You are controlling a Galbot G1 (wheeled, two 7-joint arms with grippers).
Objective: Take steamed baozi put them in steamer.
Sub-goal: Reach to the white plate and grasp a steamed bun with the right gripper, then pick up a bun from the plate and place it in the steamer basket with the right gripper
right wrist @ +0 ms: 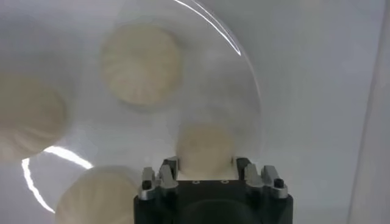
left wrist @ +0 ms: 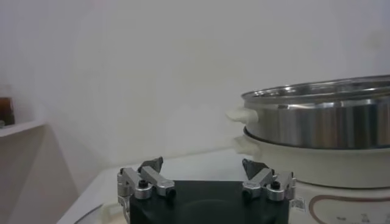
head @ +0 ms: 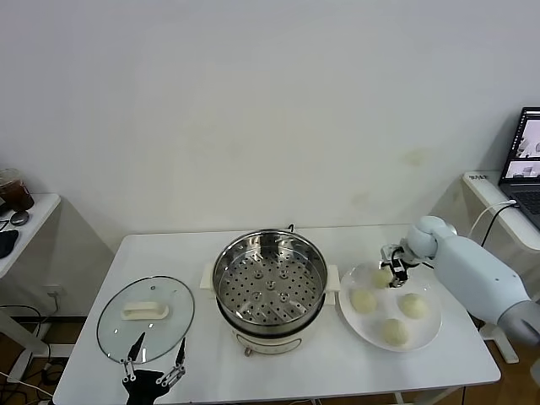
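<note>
**Right gripper at the first baozi; steamer not yet loaded.**

The steamer (head: pixel 270 283) stands uncovered at tabletop (head: pixel 337 371) centre, its perforated tray bare, so buns can be lowered straight in; its glass lid (head: pixel 145 319) lies flat at the steamer's 9 o'clock, clear of the transfer path. Four steamed baozi (head: pixel 395 331) rest on the white plate (head: pixel 430 333) at the steamer's 3 o'clock, within the right arm's reach. The right arm extends from the 3 o'clock edge, wrist angled down, placing the right gripper (head: pixel 390 274) over the plate's 11 o'clock bun (right wrist: pixel 205 148). The fingers straddle this bun on both sides; whether they already press it cannot be told. The left gripper (head: pixel 153 369) waits at the tabletop's 7 o'clock edge beside the lid, fingers spread, holding nothing.
</note>
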